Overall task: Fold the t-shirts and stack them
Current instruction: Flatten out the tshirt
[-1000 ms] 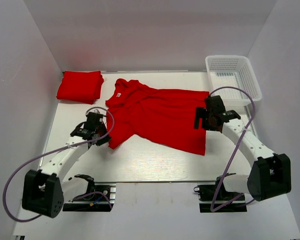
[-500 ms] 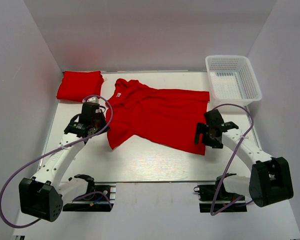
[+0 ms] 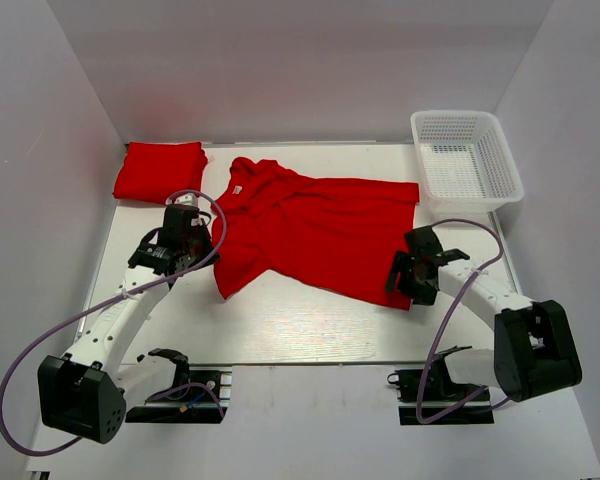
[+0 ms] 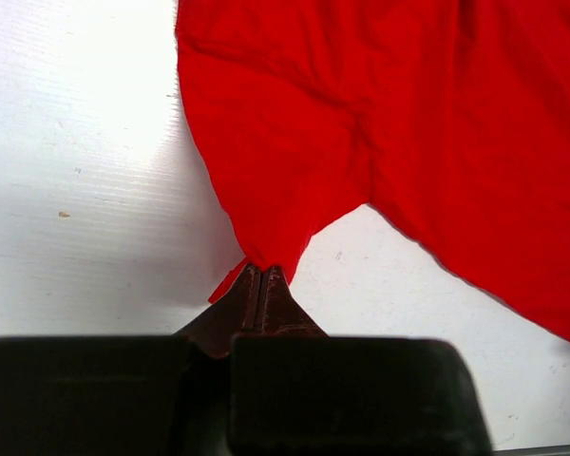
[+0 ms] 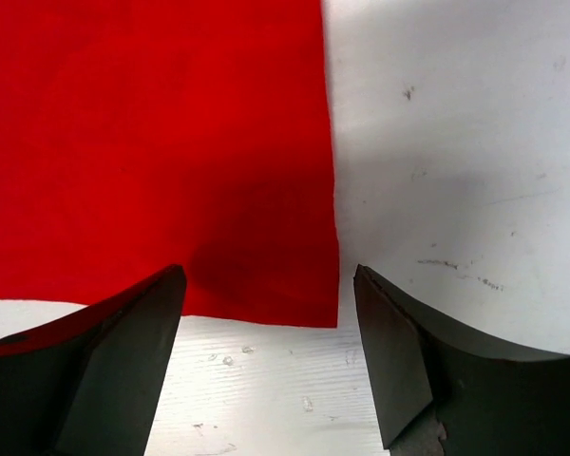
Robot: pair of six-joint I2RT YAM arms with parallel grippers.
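Observation:
One red t-shirt (image 3: 315,232) lies spread out in the middle of the white table, collar to the back left. A second t-shirt (image 3: 160,172) sits folded at the back left corner. My left gripper (image 3: 200,255) is shut and holds the spread shirt's near sleeve (image 4: 285,190). In the left wrist view its tips (image 4: 259,271) line up with the sleeve's point, and cloth is pinched between them. My right gripper (image 3: 400,285) is open, its fingers either side of the shirt's near right hem corner (image 5: 304,294), with the gripper (image 5: 271,285) low over the table.
A white mesh basket (image 3: 467,158) stands at the back right. White walls close in the table on the left, back and right. Purple cables loop from both arms. Bare table (image 3: 300,325) lies between the shirt and the arm bases.
The right gripper has slid toward me along the shirt's right edge to its near corner. The left gripper rose a little with the sleeve's point, then held still. The rest of the shirt has not moved.

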